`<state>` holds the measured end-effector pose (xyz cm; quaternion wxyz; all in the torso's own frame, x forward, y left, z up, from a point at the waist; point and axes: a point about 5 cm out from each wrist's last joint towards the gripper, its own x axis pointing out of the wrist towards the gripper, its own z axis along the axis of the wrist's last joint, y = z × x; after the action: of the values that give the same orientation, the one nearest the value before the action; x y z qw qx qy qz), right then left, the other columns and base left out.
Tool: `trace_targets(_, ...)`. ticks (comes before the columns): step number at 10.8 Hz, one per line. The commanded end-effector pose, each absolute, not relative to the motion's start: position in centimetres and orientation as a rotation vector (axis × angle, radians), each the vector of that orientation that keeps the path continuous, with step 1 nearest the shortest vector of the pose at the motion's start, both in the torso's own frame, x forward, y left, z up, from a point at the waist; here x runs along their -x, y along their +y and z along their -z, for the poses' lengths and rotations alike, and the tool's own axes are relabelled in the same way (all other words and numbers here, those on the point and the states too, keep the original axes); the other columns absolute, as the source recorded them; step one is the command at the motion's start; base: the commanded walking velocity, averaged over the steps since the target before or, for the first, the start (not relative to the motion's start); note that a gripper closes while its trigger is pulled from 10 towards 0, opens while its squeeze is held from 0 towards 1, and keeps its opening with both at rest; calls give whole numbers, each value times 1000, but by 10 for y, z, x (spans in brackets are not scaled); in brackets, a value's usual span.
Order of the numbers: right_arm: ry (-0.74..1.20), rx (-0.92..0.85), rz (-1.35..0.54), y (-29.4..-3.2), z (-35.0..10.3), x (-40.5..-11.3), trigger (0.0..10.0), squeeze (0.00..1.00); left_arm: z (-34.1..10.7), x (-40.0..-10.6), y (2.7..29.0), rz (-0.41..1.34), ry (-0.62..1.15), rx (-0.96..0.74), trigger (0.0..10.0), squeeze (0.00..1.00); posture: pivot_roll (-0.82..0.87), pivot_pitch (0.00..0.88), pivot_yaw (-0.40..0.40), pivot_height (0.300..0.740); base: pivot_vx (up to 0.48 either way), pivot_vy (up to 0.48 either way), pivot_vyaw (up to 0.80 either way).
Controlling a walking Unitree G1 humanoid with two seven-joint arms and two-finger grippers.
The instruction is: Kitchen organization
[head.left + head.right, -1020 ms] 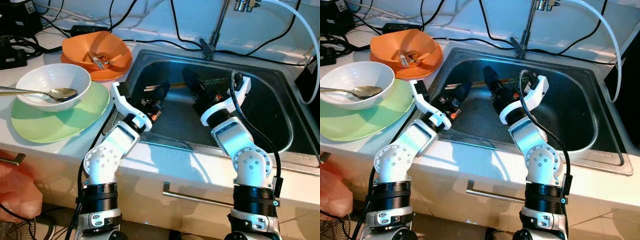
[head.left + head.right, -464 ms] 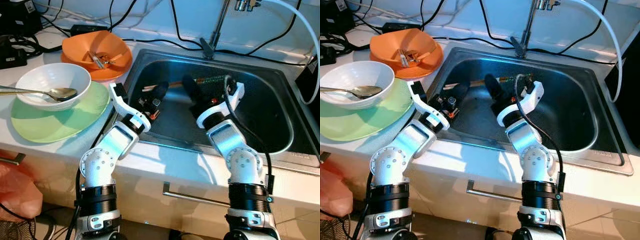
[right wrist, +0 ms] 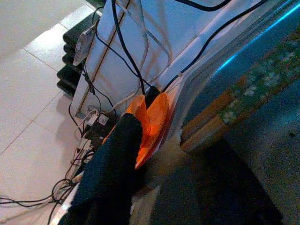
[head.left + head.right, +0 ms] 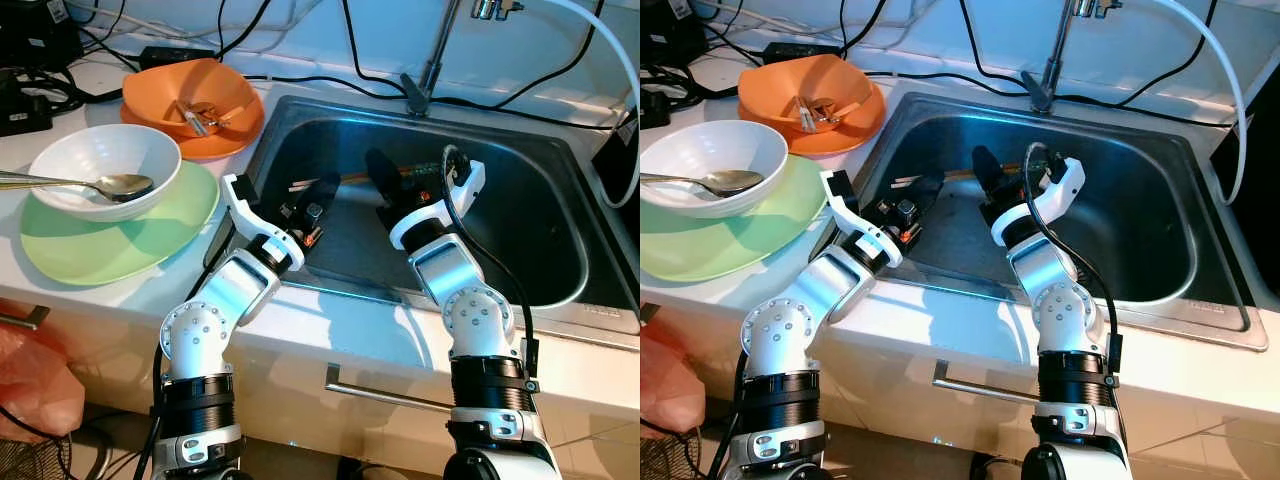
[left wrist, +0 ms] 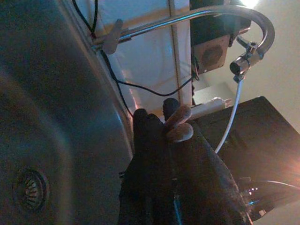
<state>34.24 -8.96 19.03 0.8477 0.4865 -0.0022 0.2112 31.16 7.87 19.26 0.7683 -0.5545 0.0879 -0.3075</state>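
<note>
Left gripper [image 4: 322, 188]: I have it above the sink, fingers clenched on the pale ends of the chopsticks [image 5: 180, 123]; my wrist camera shows the two tips pinched against the black fingers.
Right gripper [image 4: 380, 172]: just beside the left one, further toward the faucet side. I cannot tell whether its fingers are parted or closed.
Chopsticks, other end: the patterned end [image 3: 234, 101] runs past my right gripper, held up in the air over the sink.
Sink [image 4: 520, 180]: steel basin below both grippers, drain [image 5: 29, 189] on the floor.
Faucet [image 4: 428, 75]: behind the grippers, on the rim.
Counter to my left: orange bowl [image 4: 195, 100] nearest the sink, then white bowl [image 4: 105, 165] with a spoon [image 4: 95, 185], sitting on a green plate [image 4: 110, 235].
</note>
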Motion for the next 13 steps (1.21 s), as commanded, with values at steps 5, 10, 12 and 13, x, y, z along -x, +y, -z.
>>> trace_targets(5, -31, -1070, -488, -70, -207, -348, 0, 0, -194, -315, 76, 626, 184, 1156, 10000, 863, 70, 108, -74, 740, 0, 0, 0)
trace_targets(10, -78, -663, -339, -86, -200, -356, 0, 0, -203, -316, 83, 583, 81, 814, 10000, 1000, 70, 104, -76, 740, 0, 0, 0)
trace_targets(12, -62, -378, -272, -95, -185, -360, 0, 0, -207, -316, 89, 543, 4, 617, 10000, 1000, 72, 105, -78, 740, 0, 0, 0)
trace_targets(13, -67, -306, -257, -97, -183, -361, 0, 0, -207, -315, 91, 534, -13, 584, 10000, 1000, 72, 105, -78, 740, 0, 0, 0)
